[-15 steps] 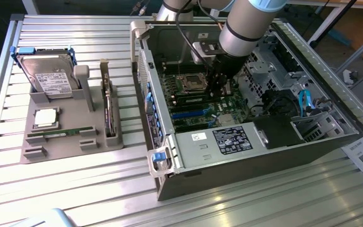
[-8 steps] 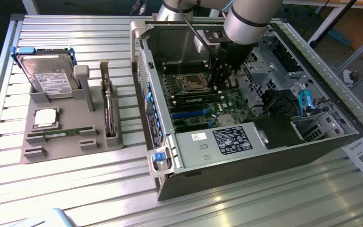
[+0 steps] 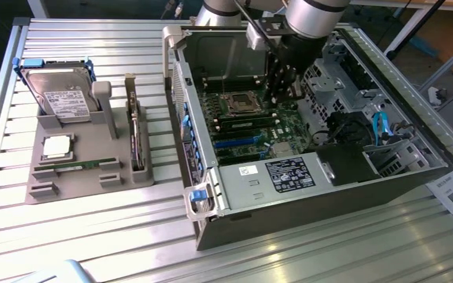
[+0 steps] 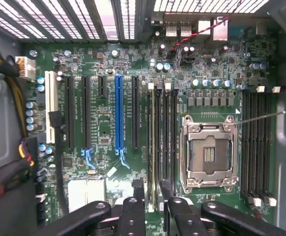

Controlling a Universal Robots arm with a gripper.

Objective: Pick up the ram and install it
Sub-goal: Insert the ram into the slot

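Observation:
My gripper (image 4: 152,189) is low inside the open computer case (image 3: 235,177), over the motherboard (image 4: 108,128) beside the processor socket (image 4: 209,150). A ram (image 4: 152,142) stands edge-on along one of the memory slots left of the socket. It is a thin greenish stick running the slot's length. My fingertips (image 4: 139,189) sit close on either side of its near end, open around it. In the exterior view the gripper (image 3: 282,94) hangs over the same slots. A second ram (image 3: 77,167) lies in the grey fixture (image 3: 92,135) on the exterior view's left.
The fixture also holds a hard drive (image 3: 57,94), a square silver processor (image 3: 56,146) and an upright dark expansion card (image 3: 136,138). Case walls, a drive cage (image 3: 344,76) and cables (image 3: 380,127) crowd the arm. A blue card slot (image 4: 118,115) lies left of the memory slots.

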